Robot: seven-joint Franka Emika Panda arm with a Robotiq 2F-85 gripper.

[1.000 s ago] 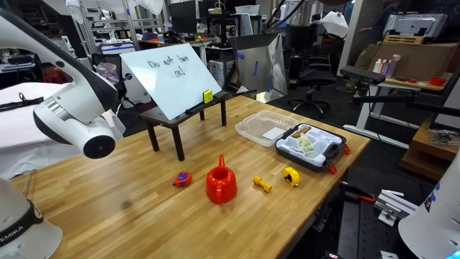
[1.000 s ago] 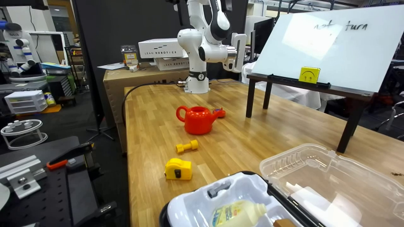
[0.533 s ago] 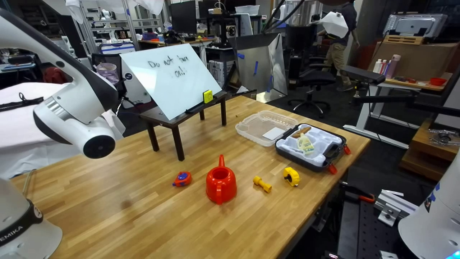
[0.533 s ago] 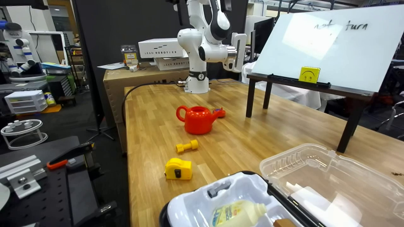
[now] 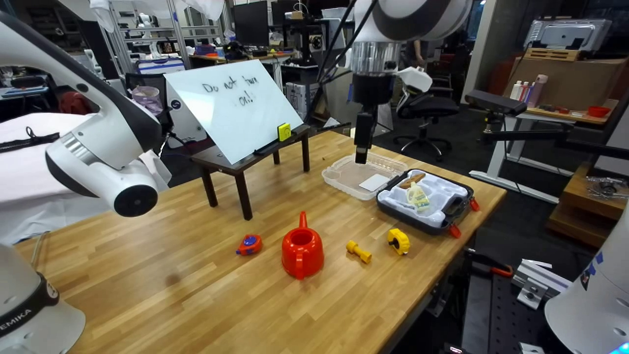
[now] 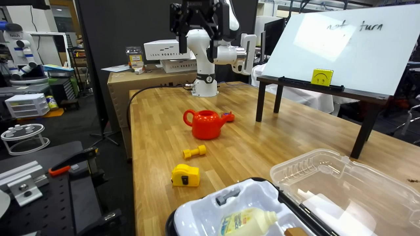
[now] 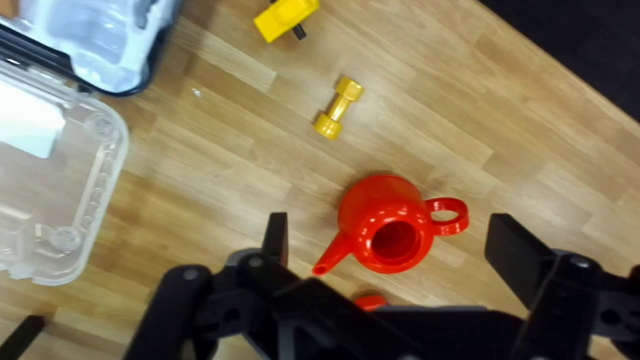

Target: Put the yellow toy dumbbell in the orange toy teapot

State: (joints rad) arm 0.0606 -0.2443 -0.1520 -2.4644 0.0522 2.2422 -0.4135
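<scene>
The yellow toy dumbbell lies on its side on the wooden table in both exterior views (image 5: 358, 251) (image 6: 194, 152) and in the wrist view (image 7: 340, 106). The orange-red toy teapot (image 5: 310, 259) stands upright near it, lidless, its round top opening showing in the wrist view (image 7: 362, 200). In an exterior view (image 6: 206, 129) its handle is on the left and its spout on the right. My gripper (image 5: 361, 156) hangs pointing down, well above the table. It is open and empty, its fingers wide apart in an exterior view (image 6: 198, 54) and in the wrist view (image 7: 390, 222).
A yellow tape measure (image 5: 398, 241) lies beyond the dumbbell. A small red-and-blue toy (image 5: 249, 244) lies by the teapot. An open case (image 5: 427, 223) with a clear lid (image 5: 339, 184) holds a bottle. A whiteboard (image 5: 236, 113) leans on a small dark table. Another white arm (image 6: 205, 82) stands behind.
My arm and gripper have come down into view from above in both exterior views. The dumbbell, teapot and other table objects have not moved. A person in the background has moved.
</scene>
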